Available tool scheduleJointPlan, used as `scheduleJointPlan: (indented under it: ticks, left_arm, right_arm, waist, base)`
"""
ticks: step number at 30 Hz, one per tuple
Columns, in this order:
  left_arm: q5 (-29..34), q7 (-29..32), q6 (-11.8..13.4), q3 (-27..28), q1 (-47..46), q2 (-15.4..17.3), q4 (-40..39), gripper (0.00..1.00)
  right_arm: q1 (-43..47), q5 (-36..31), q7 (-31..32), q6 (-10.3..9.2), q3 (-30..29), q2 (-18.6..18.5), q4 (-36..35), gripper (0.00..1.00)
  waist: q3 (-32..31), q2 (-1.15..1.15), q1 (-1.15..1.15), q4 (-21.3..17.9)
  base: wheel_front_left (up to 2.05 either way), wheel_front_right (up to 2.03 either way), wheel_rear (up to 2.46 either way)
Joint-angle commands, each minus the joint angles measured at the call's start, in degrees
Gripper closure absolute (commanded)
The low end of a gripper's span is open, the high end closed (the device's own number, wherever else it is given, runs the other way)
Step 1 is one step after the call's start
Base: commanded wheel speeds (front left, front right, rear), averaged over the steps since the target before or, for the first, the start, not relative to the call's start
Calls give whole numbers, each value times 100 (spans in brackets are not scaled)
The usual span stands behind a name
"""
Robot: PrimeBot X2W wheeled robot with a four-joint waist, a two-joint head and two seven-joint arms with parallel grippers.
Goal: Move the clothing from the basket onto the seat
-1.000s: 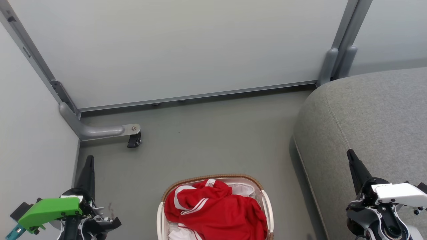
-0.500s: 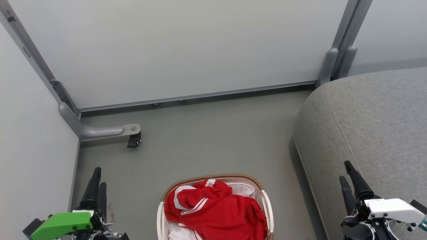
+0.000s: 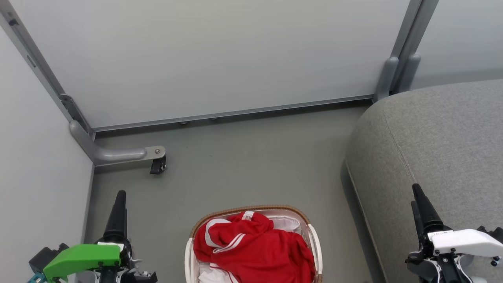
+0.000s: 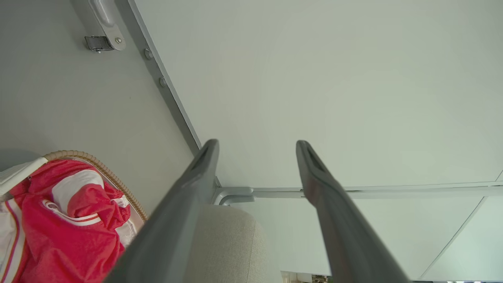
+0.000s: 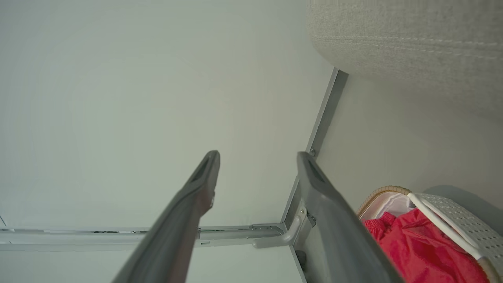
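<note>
Hovering with both grippers empty: left gripper [image 4: 257, 143] has its fingers spread, nothing between them, out over the floor [image 3: 243, 165] left of the basket [image 3: 251, 208]; right gripper [image 5: 257, 154] likewise spread and empty, by the left edge of the seat [image 3: 440, 137]. Basket sits on the floor between the two, near the seat's left edge, apart from it as far as I can tell. Clothing [image 3: 255, 245] is a red heap with white trim inside the basket, piled to the rim, white liner [image 3: 289, 222] showing behind it. Progress: zero, no garment gripped, none on the seat part shown. Left to do: grab, lift, carry right, drop on seat, likely twice
</note>
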Motion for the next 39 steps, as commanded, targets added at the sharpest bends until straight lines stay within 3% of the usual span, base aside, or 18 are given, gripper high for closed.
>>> scheduleJointPlan:
  ticks: [1,27,39]
  left_arm:
    - [257,-69,-6,-33,-90,28,-153,0]
    - [3220,-624,153,-400,-40,50,-665,0]
    - [4339,-834,186,-460,60,58,-578,0]
  right_arm:
    - [-40,-263,-68,1,-27,-54,-166,0]
    - [110,-3953,-625,2,411,-84,-969,0]
    - [156,-4972,-838,2,485,-96,-891,0]
  waist:
    - [2,0,0,2]
    - [29,0,0,30]
    - [45,0,0,50]
  base:
    - [0,0,0]
    - [0,0,0]
    - [0,0,0]
